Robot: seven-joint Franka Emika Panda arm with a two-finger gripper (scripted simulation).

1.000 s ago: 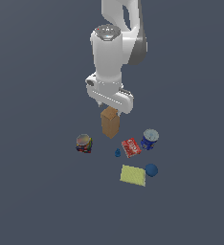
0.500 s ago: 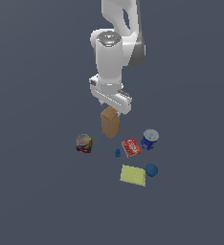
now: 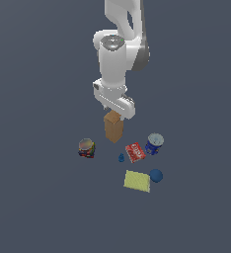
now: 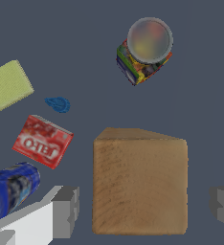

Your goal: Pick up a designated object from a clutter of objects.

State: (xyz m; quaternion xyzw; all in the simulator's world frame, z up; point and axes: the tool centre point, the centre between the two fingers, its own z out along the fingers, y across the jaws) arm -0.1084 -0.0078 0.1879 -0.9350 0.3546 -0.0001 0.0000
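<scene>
Above the dark counter (image 3: 38, 197), your white Panda arm (image 3: 115, 59) hangs nose-down with its pincer (image 4: 140, 208) spread wide over the tall brown wooden block (image 3: 113, 126). From the wrist view you see one grey finger (image 4: 66, 211) on either side of the block's top face, each standing clear of it with a gap showing, so nothing is gripped. The block stands upright on the counter, directly beneath the wrist.

Around it lies the rest of the clutter. The multicoloured jar (image 3: 86, 147) sits near the block toward the exterior view's left. Toward the exterior view's right you have the flat red packet (image 3: 135, 152), with the blue-white can (image 3: 154, 144) just beside it and a tiny blue piece (image 3: 121, 158) close by. Lower in the exterior view rests the yellow-green pad (image 3: 137, 181), with the blue ball (image 3: 156, 175) at its corner.
</scene>
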